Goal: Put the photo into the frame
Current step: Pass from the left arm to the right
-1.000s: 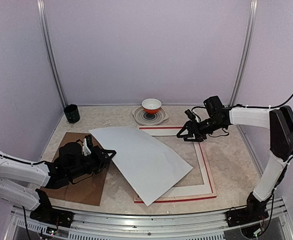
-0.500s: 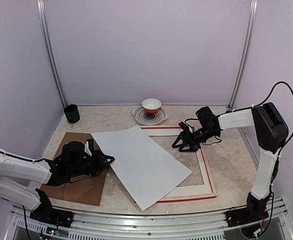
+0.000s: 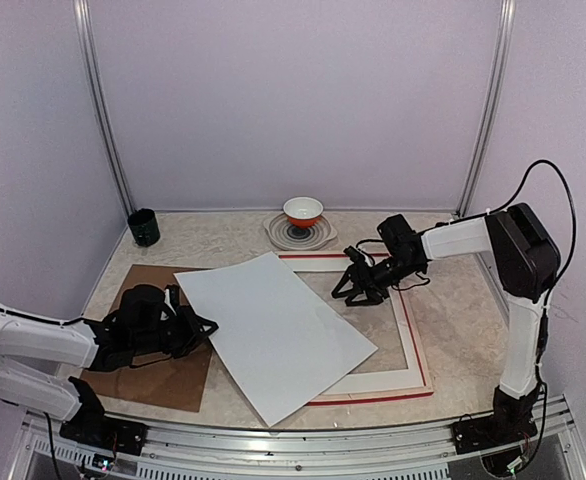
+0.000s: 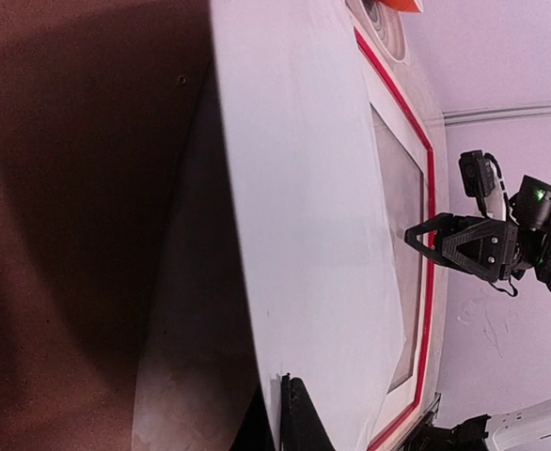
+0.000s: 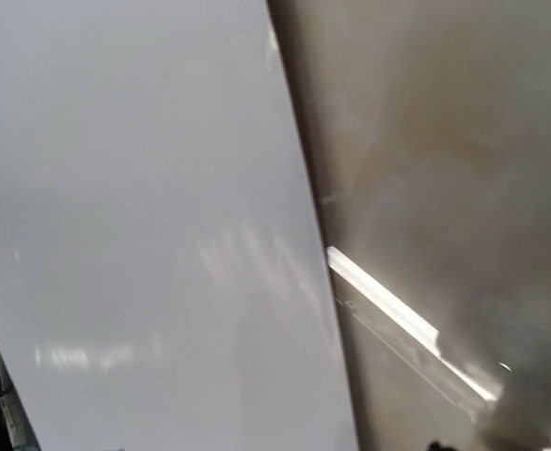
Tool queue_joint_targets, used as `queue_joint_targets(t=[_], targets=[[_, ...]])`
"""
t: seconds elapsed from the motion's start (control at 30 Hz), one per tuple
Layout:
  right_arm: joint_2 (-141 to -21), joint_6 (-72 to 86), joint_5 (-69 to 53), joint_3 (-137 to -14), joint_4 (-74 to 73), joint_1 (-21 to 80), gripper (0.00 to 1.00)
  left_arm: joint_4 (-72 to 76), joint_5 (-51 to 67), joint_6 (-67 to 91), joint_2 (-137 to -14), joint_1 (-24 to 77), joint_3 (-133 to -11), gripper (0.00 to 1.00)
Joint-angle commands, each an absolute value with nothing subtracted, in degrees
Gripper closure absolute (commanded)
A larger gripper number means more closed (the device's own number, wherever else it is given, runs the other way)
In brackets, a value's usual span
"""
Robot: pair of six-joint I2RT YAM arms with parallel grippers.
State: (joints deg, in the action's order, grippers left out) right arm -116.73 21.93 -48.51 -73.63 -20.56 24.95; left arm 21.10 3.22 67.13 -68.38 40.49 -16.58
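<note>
While above the frame [image 3: 414, 347], right jaws wide.

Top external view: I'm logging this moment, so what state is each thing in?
frame: lying flat, partly covered
photo: blank side up, skewed, partly over frame
backing board: flat
bowl: upright
cup: upright
left gripper: jaws shut on photo edge
right gripper: jaws open

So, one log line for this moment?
photo: blank side up, askew on frame; left pincer: at photo edge; right pincer: open over frame
</note>
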Motion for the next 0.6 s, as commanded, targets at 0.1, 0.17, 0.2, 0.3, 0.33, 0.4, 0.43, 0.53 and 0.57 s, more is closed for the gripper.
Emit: queue_joint_targets(t=[0.1, 0.17, 0.2, 0.3, 0.33, 0.4, 0.43, 0.53, 0.57], targets=[[-118.57, 22.65, -48.87, -75.77, -20.22, 28.07, 0.32, 15.10, 5.04, 62.81, -68.40, 37.51, -16.00, 0.97], [-118.64, 22.82, -48.66, -76.38, -20.50, 28.92, 0.32, 12.93, 4.82, 61.79, -67.39, 36.75, -15.99, 0.97], [-118.77, 22.95, -48.54, -76.78, -20.62, 29.38, 0.32, 11.84, 4.74, 61.30, -66.88, 36.29, -15.99, 0.96], [-119.72, 23.26, -48.43, -78.55, -21.21, 30.79, 0.32, 8.70, 4.44, 59.39, -64.92, 34.95, -16.28, 0.96], [-120.21, 23.35, -48.36, -79.13, -21.26, 31.10, 0.32, 7.71, 4.28, 58.77, -64.61, 34.52, -16.53, 0.96], [-121.21, 23.69, -48.19, -80.22, -21.23, 31.49, 0.32, 6.71, 4.61, 57.45, -64.51, 33.56, -16.78, 0.96], [-121.67, 23.96, -48.17, -80.69, -21.24, 31.67, 0.32, 6.30, 4.74, 57.12, -64.58, 32.99, -16.80, 0.96], [-123.12, 24.41, -48.25, -82.16, -21.21, 32.03, 0.32, 6.87, 5.63, 56.76, -65.16, 32.15, -16.24, 0.96], [-123.53, 24.52, -48.19, -82.93, -21.32, 32.15, 0.32, 7.17, 5.67, 56.76, -65.33, 32.09, -15.97, 0.96]])
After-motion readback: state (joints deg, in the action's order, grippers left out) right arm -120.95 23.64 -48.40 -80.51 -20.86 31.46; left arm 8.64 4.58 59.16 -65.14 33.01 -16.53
